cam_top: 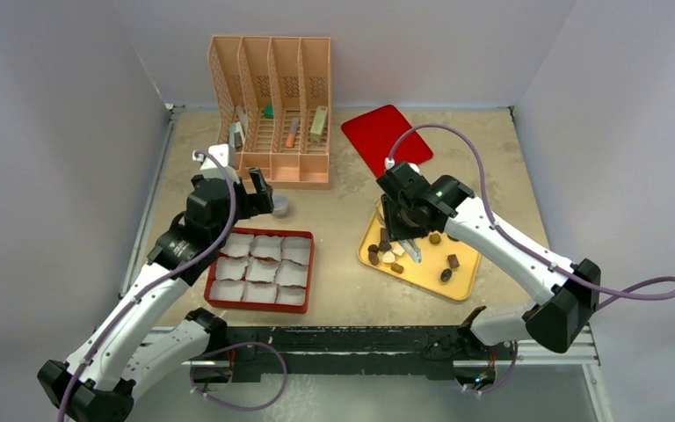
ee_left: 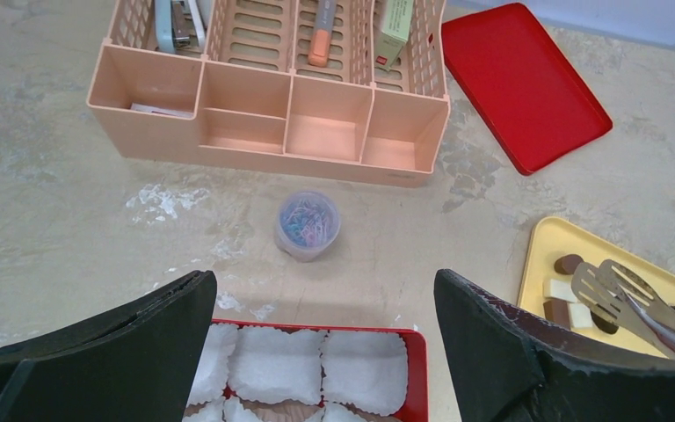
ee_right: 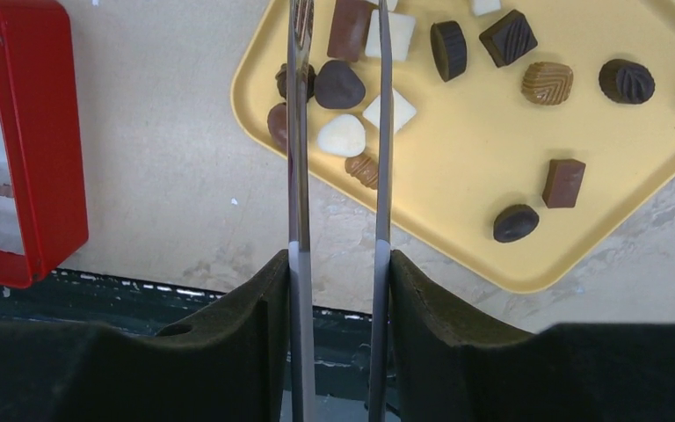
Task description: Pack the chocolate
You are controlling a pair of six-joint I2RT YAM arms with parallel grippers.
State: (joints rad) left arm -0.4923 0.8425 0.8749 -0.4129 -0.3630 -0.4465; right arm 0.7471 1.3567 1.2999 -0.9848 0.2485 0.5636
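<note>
Currently, operator, your stock stands as follows, each place reckoned from the yellow tray point(ee_right: 475, 176).

Room: pale grey walls point(cam_top: 61, 132) close in the left, the right and the far side. Your counter point(cam_top: 343, 220) is a beige, mottled surface with whitish scuffs.

Item, chocolate point(ee_right: 341, 136): all of it lies on the yellow tray. You have dark, caramel and cream pieces, crowded at the tray's left end and scattered singly over the rest.

Item, right tool point(ee_right: 338, 264): over the tray's left end, its pads closed on a pair of metal tongs point(ee_right: 297, 132). The two blades stand apart and reach down among the crowded pieces. You cannot tell whether they touch any.

Item, red box point(cam_top: 262, 270): left of the tray and apart from it, lined with white crinkled paper cups point(ee_left: 274, 365). No piece shows in the cups you can see.

Item, left tool point(ee_left: 323, 281): well left of the tray, over the far edge of the red box, fingers spread wide, nothing between them.

Item, cup of paper clips point(ee_left: 307, 225): left of the tray, on the bare counter just beyond the red box.

Item, peach organiser point(cam_top: 272, 110): beyond and left of the tray, near the back wall, with a few small things in its slots.

Item, flat red lid point(cam_top: 385, 136): beyond the tray, just right of the organiser.
</note>
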